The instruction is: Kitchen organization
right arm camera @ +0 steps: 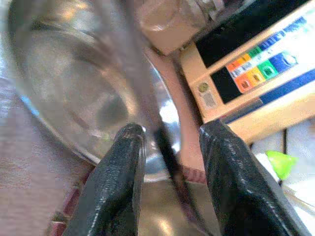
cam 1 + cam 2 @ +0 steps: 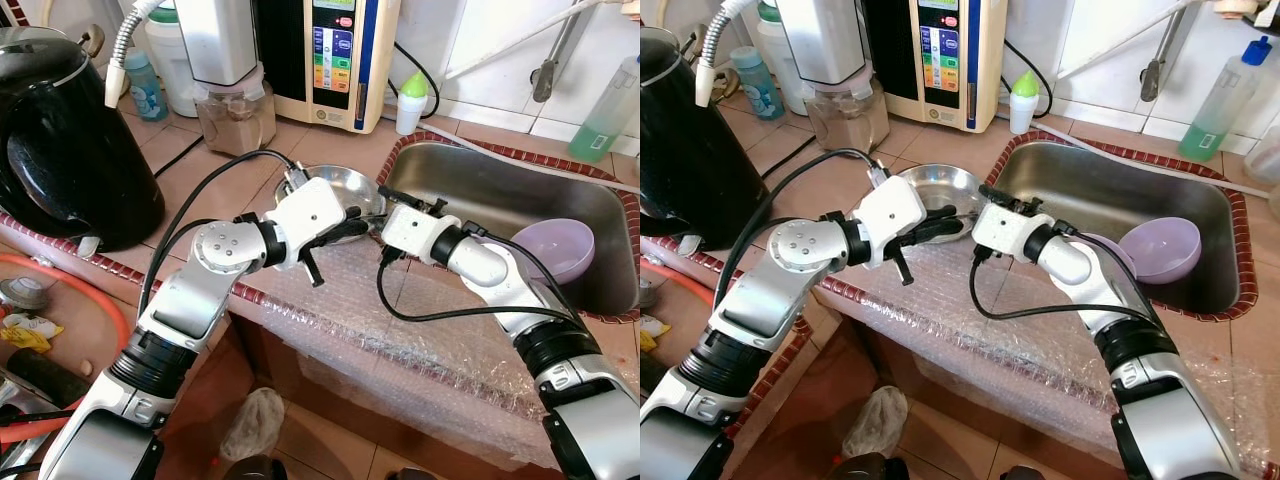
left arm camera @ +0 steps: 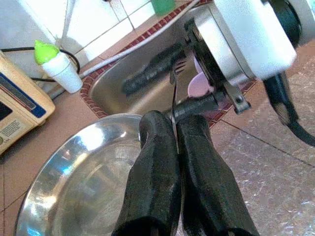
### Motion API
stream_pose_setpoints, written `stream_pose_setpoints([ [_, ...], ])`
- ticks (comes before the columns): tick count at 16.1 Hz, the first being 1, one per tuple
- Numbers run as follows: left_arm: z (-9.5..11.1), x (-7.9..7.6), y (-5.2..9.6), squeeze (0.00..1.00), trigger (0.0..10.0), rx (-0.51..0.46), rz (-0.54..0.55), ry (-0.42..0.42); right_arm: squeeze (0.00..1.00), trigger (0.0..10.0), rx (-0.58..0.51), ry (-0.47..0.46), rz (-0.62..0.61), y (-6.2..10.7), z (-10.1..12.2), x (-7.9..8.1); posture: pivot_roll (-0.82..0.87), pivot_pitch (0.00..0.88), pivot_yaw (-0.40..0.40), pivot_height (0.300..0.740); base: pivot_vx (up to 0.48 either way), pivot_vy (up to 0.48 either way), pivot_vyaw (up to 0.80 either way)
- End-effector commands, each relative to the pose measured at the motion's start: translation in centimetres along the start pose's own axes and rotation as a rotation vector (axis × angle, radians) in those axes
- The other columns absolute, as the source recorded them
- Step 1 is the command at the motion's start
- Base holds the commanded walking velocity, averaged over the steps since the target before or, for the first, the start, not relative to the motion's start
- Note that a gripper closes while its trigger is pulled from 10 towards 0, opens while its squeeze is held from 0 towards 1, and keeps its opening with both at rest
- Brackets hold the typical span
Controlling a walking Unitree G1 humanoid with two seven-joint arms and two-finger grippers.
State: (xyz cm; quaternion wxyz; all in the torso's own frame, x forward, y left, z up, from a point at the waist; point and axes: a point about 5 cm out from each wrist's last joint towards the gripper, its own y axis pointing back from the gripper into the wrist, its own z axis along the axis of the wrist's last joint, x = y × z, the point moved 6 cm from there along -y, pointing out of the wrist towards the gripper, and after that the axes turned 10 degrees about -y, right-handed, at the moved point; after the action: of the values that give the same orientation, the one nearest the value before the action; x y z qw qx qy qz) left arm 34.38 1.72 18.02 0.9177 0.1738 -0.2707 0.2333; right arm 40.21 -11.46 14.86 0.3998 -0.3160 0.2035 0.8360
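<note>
Tiled kitchen surface (image 2: pixel 200 160) with one sink (image 2: pixel 560 200), two grippers meeting at one steel bowl (image 2: pixel 345 190).
Head views: two purple bowls lie in the sink. Left wrist view: left gripper (image 3: pixel 174 130) fingers pinched together on one thin fork (image 3: pixel 175 83) over the steel bowl. Right wrist view: right gripper (image 1: pixel 170 135) fingers apart, straddling the fork's dark handle at the bowl's rim.

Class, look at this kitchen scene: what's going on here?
The robot's left claw is shut on a thin metal fork, held over a shiny round steel bowl on the tiled counter. The right claw is open around the fork, as if to take it. Two lilac plastic bowls lie in the steel sink.
</note>
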Motion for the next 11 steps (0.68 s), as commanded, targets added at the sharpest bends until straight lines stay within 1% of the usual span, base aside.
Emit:
stream_pose_setpoints([
  [1, -0.10, 0.18, 0.04, 0.00, 0.0, 0.011, 0.002, -0.021, 0.00, 0.0, -0.015, 0.001, -0.050, -0.02, 0.50, -1.62, -0.03, 0.023, 0.062, 0.740, 0.000, 0.000, 0.00],
  [4, -0.60, 0.20, 0.21, 0.00, 0.0, 0.029, 0.005, -0.034, 0.00, 0.0, -0.020, -0.008, -0.053, -0.06, 0.56, -1.65, -0.02, 0.025, 0.064, 0.740, 0.000, 0.000, 0.00],
  [6, -0.51, 0.21, 0.17, 0.00, 0.0, 0.024, 0.008, -0.027, 0.00, 0.0, -0.022, -0.016, -0.054, -0.07, 0.55, -1.58, -0.02, 0.025, 0.064, 0.740, 0.000, 0.000, 0.00],
  [7, -0.52, 0.00, 0.07, 0.00, 0.0, 0.026, 0.002, -0.035, 0.00, 0.0, -0.029, -0.021, -0.054, -0.13, 0.63, -1.41, -0.02, 0.025, 0.065, 0.740, 0.000, 0.000, 0.00],
  [11, -0.68, -0.04, 0.05, 0.00, 0.0, 0.032, 0.002, -0.047, 0.00, 0.0, -0.031, -0.020, -0.051, -0.19, 0.64, -1.26, -0.02, 0.030, 0.069, 0.740, 0.000, 0.000, 0.00],
])
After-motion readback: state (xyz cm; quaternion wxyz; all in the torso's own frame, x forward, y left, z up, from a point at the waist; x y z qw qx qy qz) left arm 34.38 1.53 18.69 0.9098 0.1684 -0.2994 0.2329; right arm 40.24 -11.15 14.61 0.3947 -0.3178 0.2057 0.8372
